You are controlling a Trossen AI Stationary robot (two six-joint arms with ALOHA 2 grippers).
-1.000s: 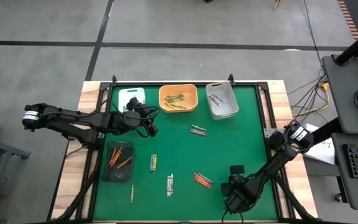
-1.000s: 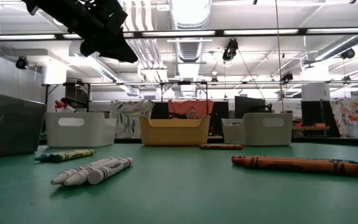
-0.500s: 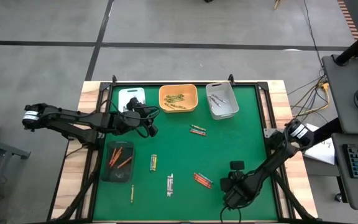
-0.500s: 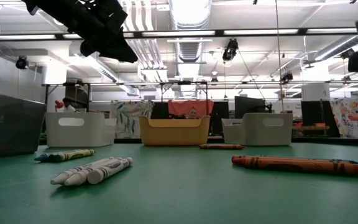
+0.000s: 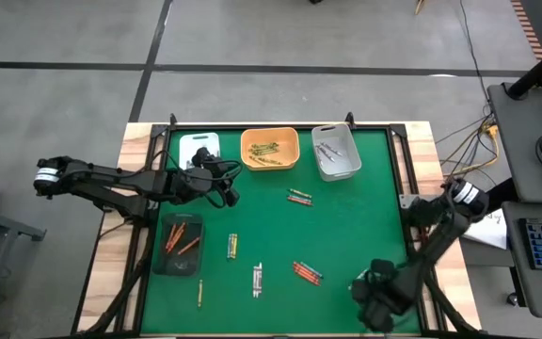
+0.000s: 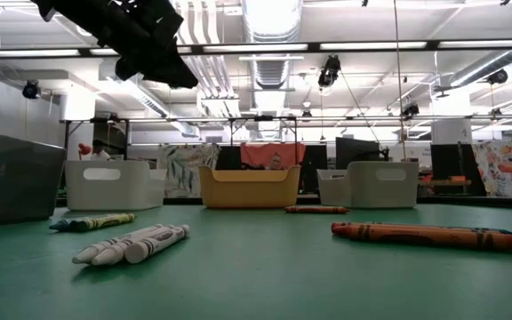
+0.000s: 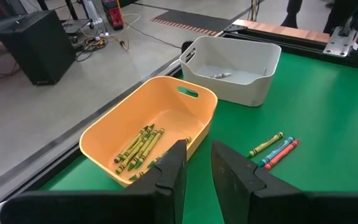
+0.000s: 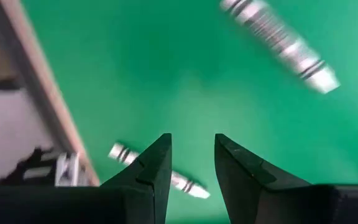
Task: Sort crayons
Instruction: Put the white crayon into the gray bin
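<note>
Loose crayons lie flat on the green table: three toward the far side, a blue-and-yellow pair, grey-white ones, red-orange ones and a single one. Yellow-olive crayons lie in the orange tray, grey ones in the white tray, red-orange ones in the dark tray. My left gripper hovers open and empty near the orange tray. My right gripper is open and empty above the table's near right corner; blurred grey-white crayons show past its fingers.
A small white tray stands at the far left beside the orange one. The wooden table border runs along the right. In the low view, white crayons and red-orange crayons lie near the front.
My right gripper has swung toward the table's right and near edges, away from the red-orange crayons, and has left the low view. No crayon has moved.
</note>
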